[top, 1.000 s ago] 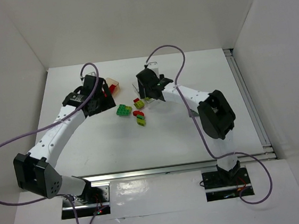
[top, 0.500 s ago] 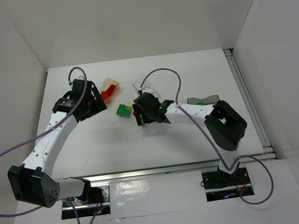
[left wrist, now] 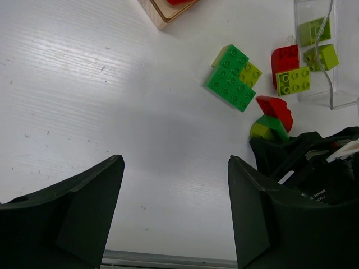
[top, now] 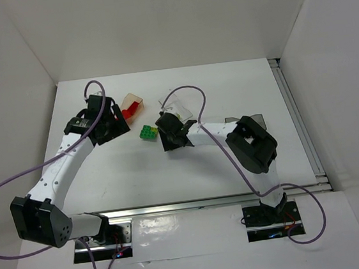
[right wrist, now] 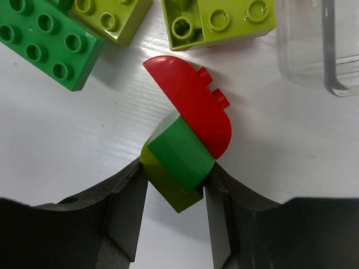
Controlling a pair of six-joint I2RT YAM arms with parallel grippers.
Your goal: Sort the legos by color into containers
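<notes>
Left end effector (left wrist: 175,168) spread, right (right wrist: 175,182) clamped.

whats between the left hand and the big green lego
Only bare table between left hand and big green lego, in the left wrist view.

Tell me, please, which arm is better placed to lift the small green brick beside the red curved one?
Right: the right gripper is closed on the green brick, while the left gripper hangs open over the table.
</notes>
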